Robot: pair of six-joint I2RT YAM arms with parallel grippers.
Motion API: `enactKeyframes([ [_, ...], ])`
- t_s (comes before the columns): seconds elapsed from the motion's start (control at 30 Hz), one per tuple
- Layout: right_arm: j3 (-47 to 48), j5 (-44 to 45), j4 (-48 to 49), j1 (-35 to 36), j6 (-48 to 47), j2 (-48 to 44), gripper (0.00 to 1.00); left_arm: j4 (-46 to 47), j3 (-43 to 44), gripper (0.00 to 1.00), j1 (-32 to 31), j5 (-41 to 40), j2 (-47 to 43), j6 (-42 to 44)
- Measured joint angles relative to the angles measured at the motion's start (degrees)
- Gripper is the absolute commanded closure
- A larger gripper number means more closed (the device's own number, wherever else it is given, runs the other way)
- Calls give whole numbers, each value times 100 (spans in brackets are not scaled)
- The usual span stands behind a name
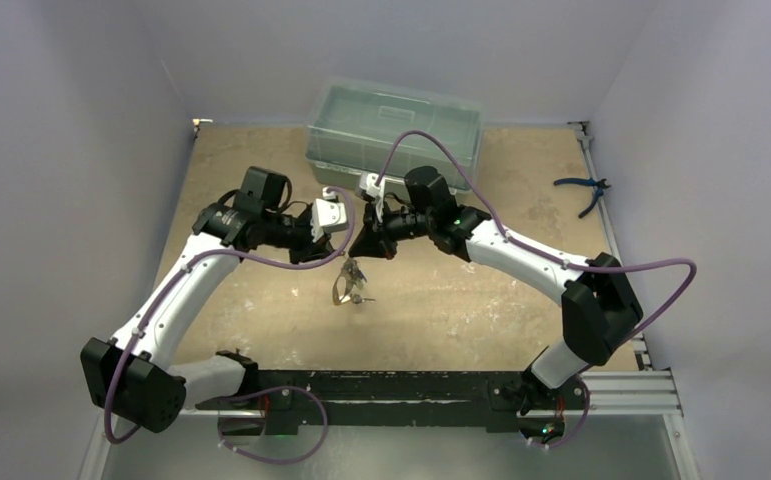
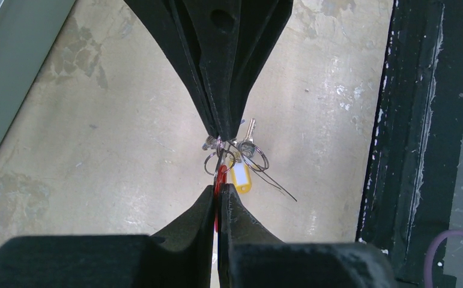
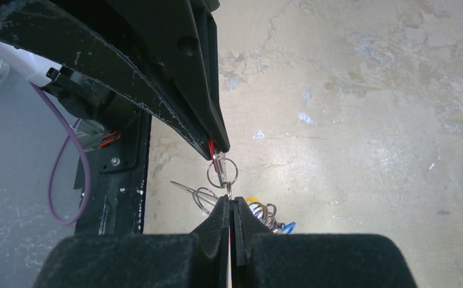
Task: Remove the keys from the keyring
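Observation:
Both grippers meet tip to tip above the middle of the table, with the bunch of keys (image 1: pixel 351 285) hanging between and below them. My left gripper (image 2: pixel 220 187) is shut on a red key tag (image 2: pixel 221 175). My right gripper (image 3: pixel 229 200) is shut on the edge of the thin metal keyring (image 3: pixel 223 171). A yellow tag (image 2: pixel 241 178) and a silver key (image 2: pixel 250 131) hang beside the rings. A blue tag (image 3: pixel 286 227) peeks out behind the right fingers. In the top view the left gripper (image 1: pixel 345 250) and right gripper (image 1: pixel 362 248) almost touch.
A clear plastic box (image 1: pixel 396 125) stands at the back of the table. Blue-handled pliers (image 1: pixel 583 190) lie at the far right. A black rail (image 1: pixel 401 385) runs along the near edge, and purple cables loop off both arms.

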Motion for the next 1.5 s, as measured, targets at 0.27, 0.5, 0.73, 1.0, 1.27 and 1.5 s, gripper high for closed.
enactKeyframes([
  [0.27,42,-28,-4,15,-107,0,100,-4,33,100,0,-96,-68,649],
  [0.5,146,-280,26,79,-118,0,100,267,-271,100,-4,-199,-745,1519],
  [0.73,103,-422,-247,74,-107,0,100,824,-492,100,9,-411,-1110,2310],
  [1.0,-31,-501,-269,111,52,0,85,1034,-758,100,9,-385,-1484,3099],
  [1.27,-133,-730,-195,-63,98,-59,75,981,-901,100,9,-197,-1794,3845],
  [1.5,-136,-750,-192,-245,96,-251,60,822,-1110,100,9,35,-2162,4472],
])
